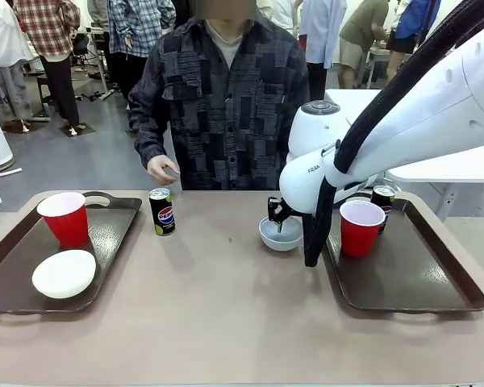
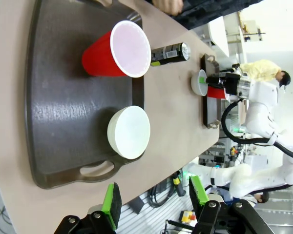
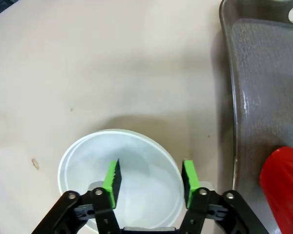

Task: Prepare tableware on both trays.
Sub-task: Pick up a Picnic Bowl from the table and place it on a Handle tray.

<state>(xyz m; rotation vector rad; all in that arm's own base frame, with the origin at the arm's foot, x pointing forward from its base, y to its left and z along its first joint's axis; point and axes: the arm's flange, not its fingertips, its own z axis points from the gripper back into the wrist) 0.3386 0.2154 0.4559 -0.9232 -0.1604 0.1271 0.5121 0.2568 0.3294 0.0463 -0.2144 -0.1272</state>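
Tan table [image 1: 226, 322] across the lower front view, with a person behind it at top centre and one hand [image 1: 161, 169] hanging just above the far edge.

Lower left: left tray [image 1: 113, 242], carrying left cup [image 1: 64, 219] upright toward the back and white bowl [image 1: 64, 274] nearer the front, the two apart.

Just right of that tray, on bare table: mid can [image 1: 162, 211], upright, below the hand and untouched by it.

Centre right: grey bowl [image 1: 281, 234] on the table, just left of right tray [image 1: 419, 290], not on it.

Right claw [image 1: 278, 224] down at that bowl and closing. In the right wrist view, pads [image 3: 112, 176] apart, one inside the bowl, the other at or just past its rim, nothing pinched.

On right tray: right cup [image 1: 361, 227] upright at the back-left corner, far can [image 1: 383, 197] behind it, partly hidden by the cup.

Left claw [image 2: 154, 190] at the bottom of the left wrist view, released, nothing between its pads, left tray and white bowl higher in that frame.
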